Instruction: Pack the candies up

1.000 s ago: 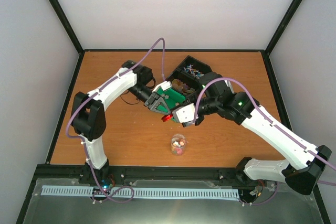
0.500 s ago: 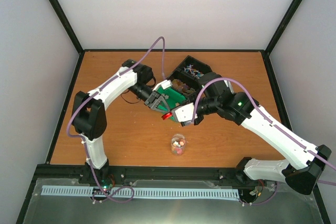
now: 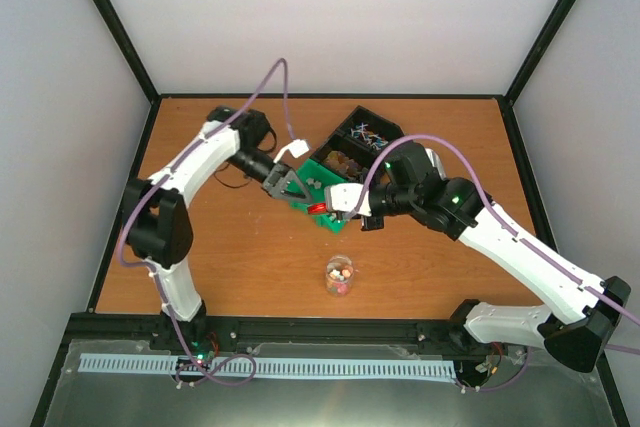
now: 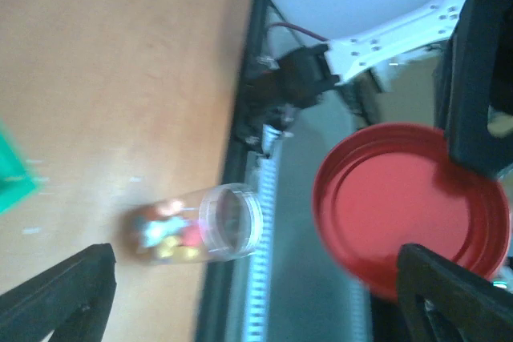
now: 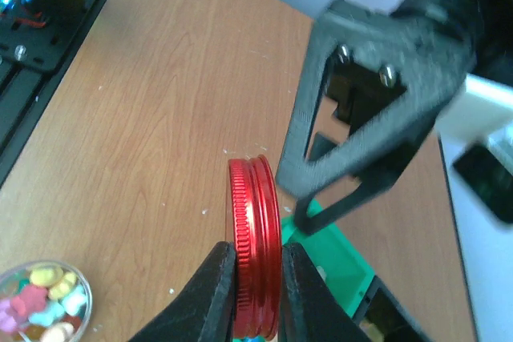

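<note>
candies [image 3: 340, 272]: small pastel heap (pink, yellow, blue bits) in the bottom of a clear jar [image 4: 228, 222] that stands open on the bench [image 3: 230, 257], close to the front edge, about mid-width
lid [image 5: 253, 214]: red screw-on one, not on the jar; it's up in the air, turned on edge, at roughly 12 o'clock from the jar in the top view
right gripper [image 5: 258, 294]: jaws clamped on the lid's rim, one finger each side
left gripper [image 3: 290, 190]: jaws spread wide with nothing in them, sitting just at 10 o'clock of the lid
step: looks to me like putting the lid aside, while the sweets are in and the jar's mouth is bare
next move: I'd guess the right arm has to take the lid away from the jar, toward the black bin, and set it down
candies vs jaws: both sets are well apart from the sweets, and neither touches the jar
further out: green tray [image 3: 325, 175] and black bin [image 3: 362, 132] at 12 to 1 o'clock from the lid
</note>
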Robot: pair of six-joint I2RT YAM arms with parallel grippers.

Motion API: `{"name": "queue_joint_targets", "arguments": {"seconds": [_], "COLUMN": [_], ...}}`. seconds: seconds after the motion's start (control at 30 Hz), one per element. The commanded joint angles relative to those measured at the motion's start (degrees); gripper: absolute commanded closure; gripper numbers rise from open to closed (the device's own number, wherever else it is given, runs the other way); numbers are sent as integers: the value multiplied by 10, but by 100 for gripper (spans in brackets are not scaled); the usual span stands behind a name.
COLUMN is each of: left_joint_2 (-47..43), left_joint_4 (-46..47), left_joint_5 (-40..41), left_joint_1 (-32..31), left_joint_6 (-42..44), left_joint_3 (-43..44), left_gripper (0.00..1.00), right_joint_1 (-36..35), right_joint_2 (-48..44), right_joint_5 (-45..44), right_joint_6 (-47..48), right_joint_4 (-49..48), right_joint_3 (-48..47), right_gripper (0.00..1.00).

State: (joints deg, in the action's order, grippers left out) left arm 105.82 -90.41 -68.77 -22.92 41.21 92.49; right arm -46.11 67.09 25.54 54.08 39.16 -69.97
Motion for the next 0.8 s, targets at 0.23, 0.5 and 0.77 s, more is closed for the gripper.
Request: {"name": "queue_joint_targets", "arguments": {"seconds": [0.23,0.5,0.77], "left_joint_2": [-274,-383,-428], "left_joint_4": [512,603,683], "left_joint_5": [297,365,474], "left_joint_1": [82,52,-86], "left_joint_6": [-257,-119,-61], "left_joint_3": [-130,-223,-296], "left_gripper": [0,0,0], "right_joint_1": [99,235,256], "right_joint_2": [2,48,106], "right_joint_5": [45,268,372], "right_joint_6": [-356,-573,-638], "right_joint_4": [-81,-150,-174], "right_joint_3": [1,7,15], "right_gripper": [97,97,97]}}
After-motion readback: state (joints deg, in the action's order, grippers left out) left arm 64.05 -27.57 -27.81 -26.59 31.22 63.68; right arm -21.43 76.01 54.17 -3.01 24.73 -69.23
